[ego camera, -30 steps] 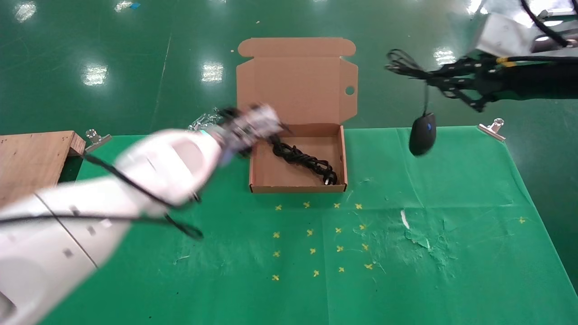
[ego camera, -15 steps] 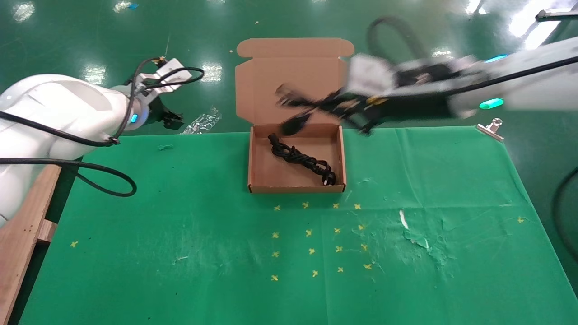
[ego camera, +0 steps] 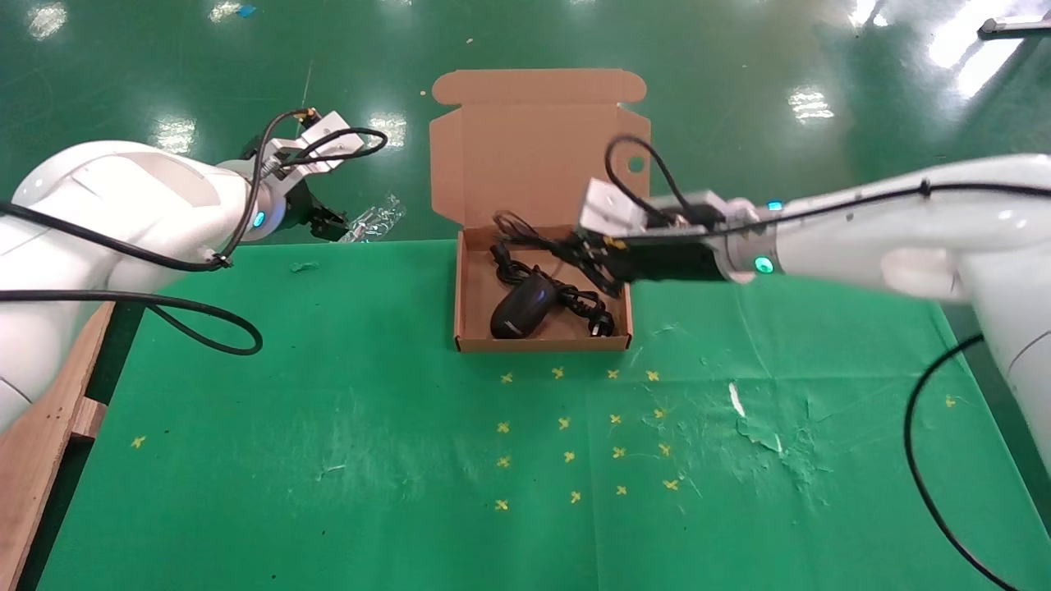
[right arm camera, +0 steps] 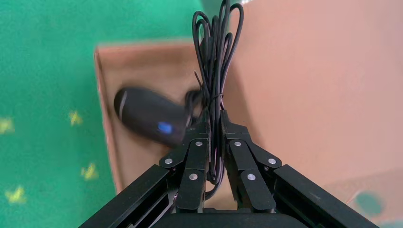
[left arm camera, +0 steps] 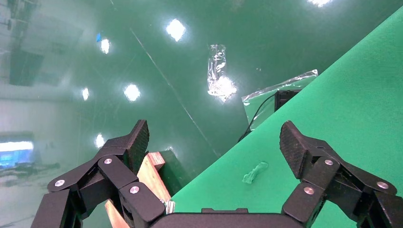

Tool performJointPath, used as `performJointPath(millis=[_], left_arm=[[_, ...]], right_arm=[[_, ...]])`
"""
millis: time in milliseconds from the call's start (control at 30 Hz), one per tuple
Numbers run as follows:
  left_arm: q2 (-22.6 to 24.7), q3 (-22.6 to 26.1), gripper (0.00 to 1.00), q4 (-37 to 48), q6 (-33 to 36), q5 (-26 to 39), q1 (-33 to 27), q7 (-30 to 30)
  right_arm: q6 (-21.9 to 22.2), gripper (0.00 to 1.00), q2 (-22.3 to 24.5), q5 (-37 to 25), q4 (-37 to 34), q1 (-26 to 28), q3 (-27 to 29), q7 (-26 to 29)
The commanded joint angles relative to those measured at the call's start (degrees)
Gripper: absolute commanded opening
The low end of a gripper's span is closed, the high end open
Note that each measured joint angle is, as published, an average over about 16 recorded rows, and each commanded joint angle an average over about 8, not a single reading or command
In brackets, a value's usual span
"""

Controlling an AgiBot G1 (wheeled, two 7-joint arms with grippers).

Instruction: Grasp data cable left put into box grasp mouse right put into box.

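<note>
The brown cardboard box (ego camera: 542, 343) stands open at the table's far middle, lid (ego camera: 534, 156) up. The coiled data cable (ego camera: 585, 302) lies inside it, plug (ego camera: 602, 327) near the front right corner. The black mouse (ego camera: 521, 308) hangs or rests low in the box on the cable; its blue wheel shows in the right wrist view (right arm camera: 164, 127). My right gripper (ego camera: 587, 250) is over the box's right wall, shut on the mouse's bundled thin cord (right arm camera: 216, 47); the gripper (right arm camera: 214, 116) pinches it between its fingers. My left gripper (ego camera: 324, 220) is open and empty, off the table's far left edge (left arm camera: 216, 137).
A crumpled clear plastic wrapper (ego camera: 374, 220) lies beyond the table's far edge, left of the box. A wooden board (ego camera: 41, 460) runs along the left side. A small green scrap (ego camera: 305, 267) lies on the cloth. Yellow crosses (ego camera: 575, 427) and a torn patch (ego camera: 772, 435) mark the cloth.
My left arm pulled back from the box to the far left, leaving the data cable inside. My right arm swung in from the right and lowered the mouse, hanging by its cord, into the box.
</note>
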Motion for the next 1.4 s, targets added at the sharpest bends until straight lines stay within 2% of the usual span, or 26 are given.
performJointPath(millis=[33,67,100,767,1400], left_arm=[[0.0,0.0,1.00,0.1,0.0,0.0,0.0,0.0],[-0.1,0.0,1.00,0.1,0.0,-0.1,0.0,0.0],[-0.1,0.0,1.00,0.1,0.0,-0.1,-0.1,0.0],[0.0,0.0,1.00,0.0,0.0,-0.1,0.0,0.1],[0.0,0.0,1.00,0.0,0.0,-0.1,0.0,0.1]], right_arm=[[1.1,0.81,-0.6,0.7,-3.1,-0.3,0.5,-2.0],[1.3,0.93,-0.7,0.8,-3.6,-0.3,0.5,-2.3],[1.4,1.00,-0.9,0.8,-4.0,-0.3,0.6,-2.5],[0.3,1.00,0.6,1.6,-1.4,-0.9,0.9,-1.1],[-7.9,1.00,12.0,16.5,14.7,-10.6,6.2,7.5]])
